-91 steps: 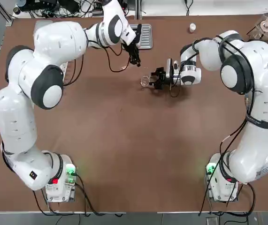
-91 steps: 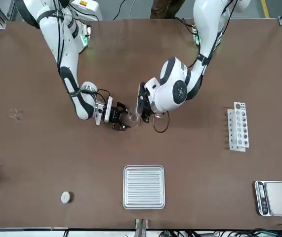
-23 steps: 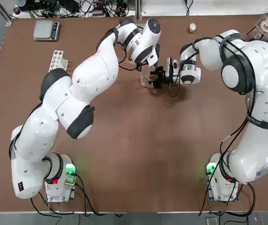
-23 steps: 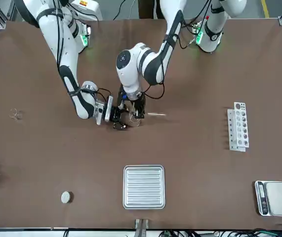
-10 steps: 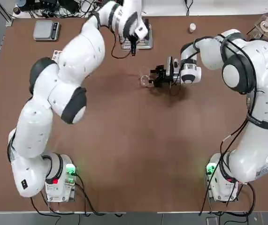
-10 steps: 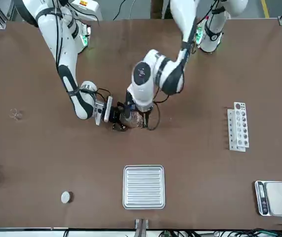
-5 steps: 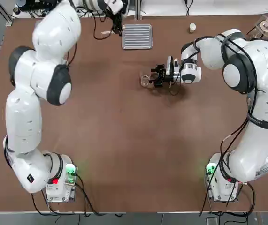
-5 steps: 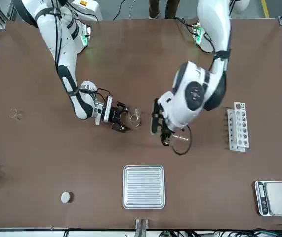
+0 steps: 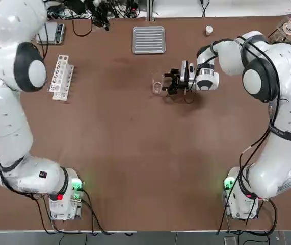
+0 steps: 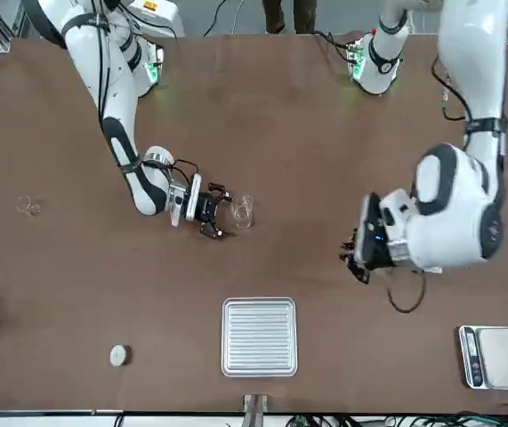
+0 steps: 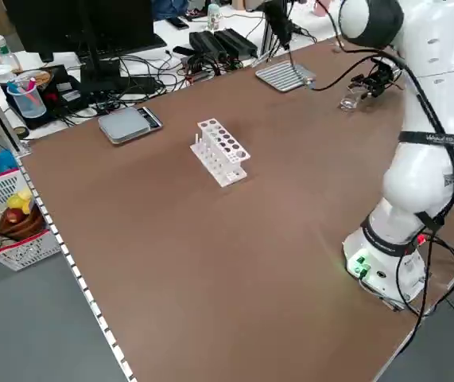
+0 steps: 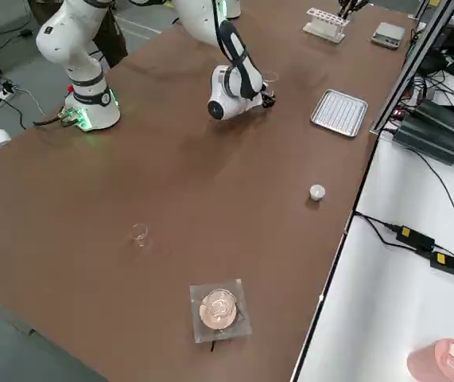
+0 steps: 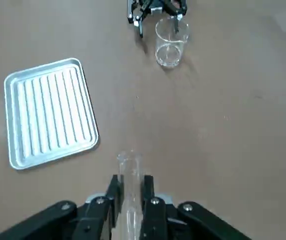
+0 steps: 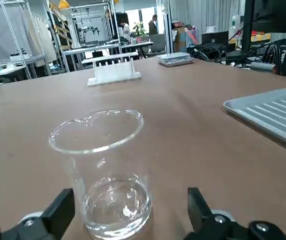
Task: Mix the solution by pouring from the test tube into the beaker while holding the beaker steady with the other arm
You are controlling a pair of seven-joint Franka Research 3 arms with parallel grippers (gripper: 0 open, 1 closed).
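The right gripper [image 10: 211, 213] is set low at the table's middle with fingers spread apart, and the beaker [image 10: 242, 212], upright with a little clear liquid in it, is placed just off the fingertips, untouched. The left gripper [image 13: 130, 192] is raised well apart from the beaker, its fingers [image 13: 153, 205] clamped on the test tube [image 13: 129, 172]. Also listed on the table [image 9: 135, 153]: a ridged metal tray [image 9: 149, 40], a white rack [image 9: 61, 77], and a scale [image 10: 497, 357].

Two white arms with black joint rings; black cables loop beside the black grippers, left [image 13: 131, 199] and right [image 9: 172, 82]. Bases [image 9: 63, 196] show green lights.
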